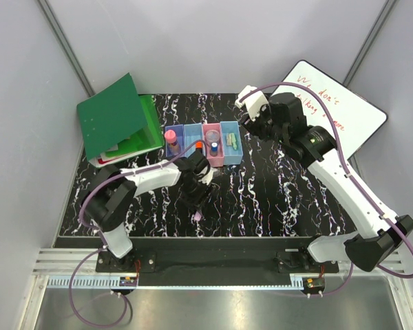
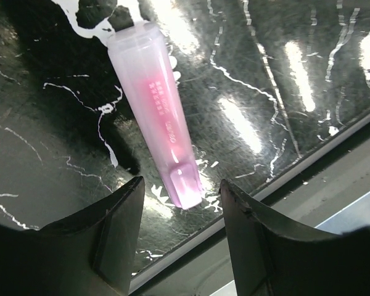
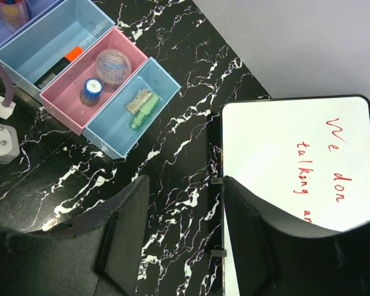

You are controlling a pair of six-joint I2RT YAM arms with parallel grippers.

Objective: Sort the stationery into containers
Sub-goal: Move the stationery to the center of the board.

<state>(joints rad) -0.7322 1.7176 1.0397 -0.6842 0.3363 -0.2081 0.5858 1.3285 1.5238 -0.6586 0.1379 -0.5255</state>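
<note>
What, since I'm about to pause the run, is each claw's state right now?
Left claw: open, holding nothing; a translucent pink plastic marker lies ungrasped just ahead of it.
Right claw: open, empty.

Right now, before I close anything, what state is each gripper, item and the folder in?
left gripper: open, straddling the pink highlighter's end
right gripper: open, empty
pink highlighter: lying on the table, not yet sorted
green highlighter: lying in the end light blue bin
orange-capped marker: lying in the inner light blue bin
round clear box: in the pink bin
green folder: cover raised
</note>
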